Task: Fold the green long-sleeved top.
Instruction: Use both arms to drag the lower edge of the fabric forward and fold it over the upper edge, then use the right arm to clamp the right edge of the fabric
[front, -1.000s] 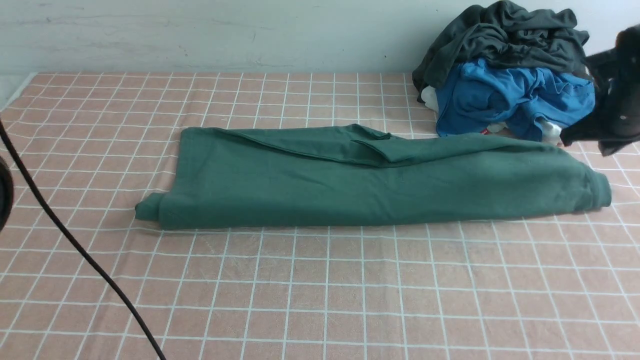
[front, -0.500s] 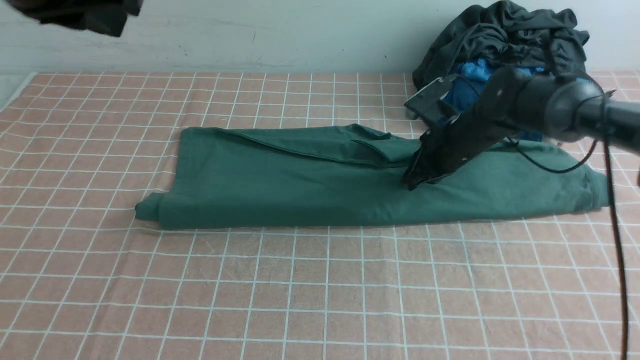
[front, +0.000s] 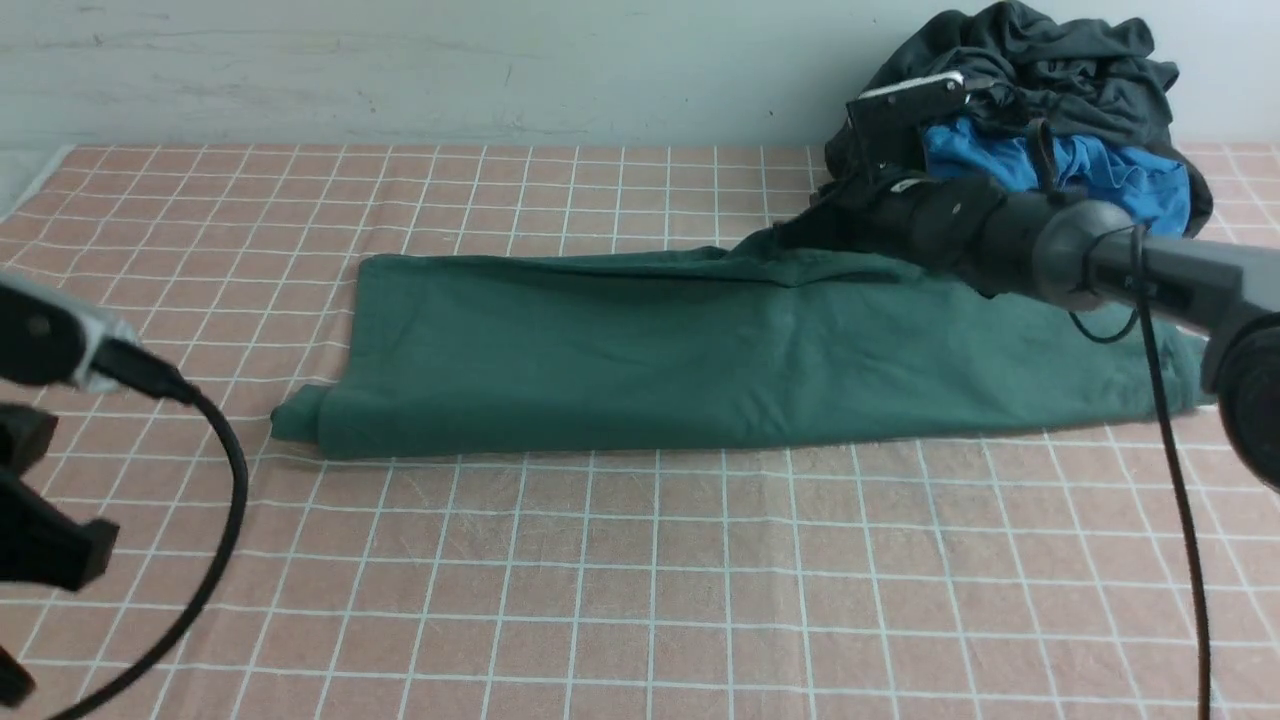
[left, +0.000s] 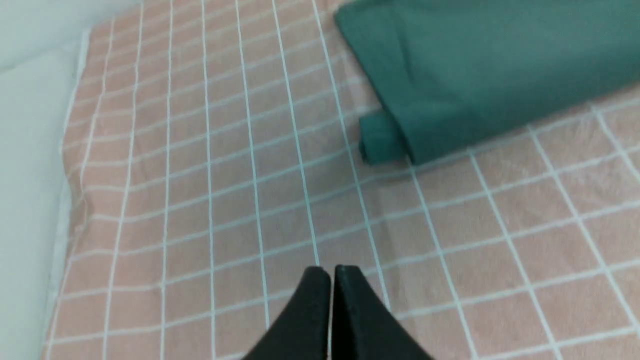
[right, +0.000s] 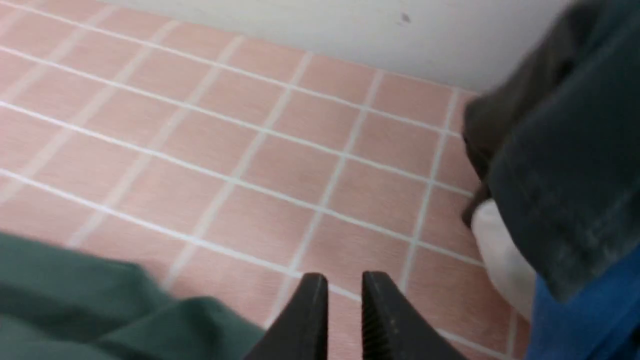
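The surface is covered by a pink cloth checked with white lines (front: 640, 600). The dark green long-sleeved cotton top (front: 700, 360) lies across its middle as 1 long folded band, with its right end near the surface's right edge. The loose sleeve flap that a second ago lay on the band beside its far edge is no longer seen there. The upper face is now smooth, and the far edge is raised into a small peak where the right arm reaches. A heap of other garments, a crumpled dark grey one (front: 1050, 60) over a bright blue one (front: 1100, 170) and a white one, sits at the far right corner, just beyond the band. The right gripper (right: 345, 280) is seen just past that far edge. Its jaws are parted by a narrow gap with nothing between them, so the sleeve appears to have been tucked or pushed back and then let go. The left gripper (left: 331, 272) is held near the left edge, well apart from the top, its jaws pressed together on nothing. A short green stub (front: 295, 415) sticks out at the band's near left end. The lengthwise folding is judged done, and a crosswise fold of the band probably remains.
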